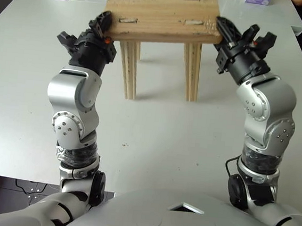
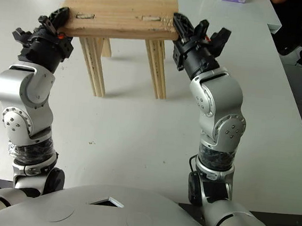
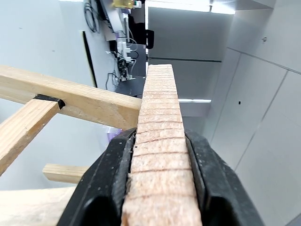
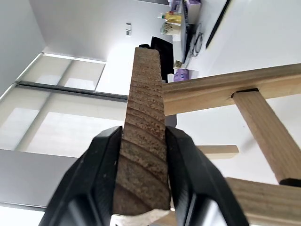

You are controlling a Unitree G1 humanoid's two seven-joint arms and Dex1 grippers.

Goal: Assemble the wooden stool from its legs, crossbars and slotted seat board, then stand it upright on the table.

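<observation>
Left eye view: the assembled wooden stool (image 1: 163, 37) stands upright on its legs (image 1: 129, 71) near the white bench's (image 1: 153, 140) far edge. The left claw (image 1: 105, 26) grips the slotted seat board's (image 1: 161, 10) left end, and the right claw (image 1: 223, 37) grips its right end.

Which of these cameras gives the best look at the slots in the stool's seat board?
The left eye view: the seat board lies face up, all four slots plain. The right eye view shows the same. The wrist views look along the board's edge, clamped in the left gripper and right gripper.
</observation>
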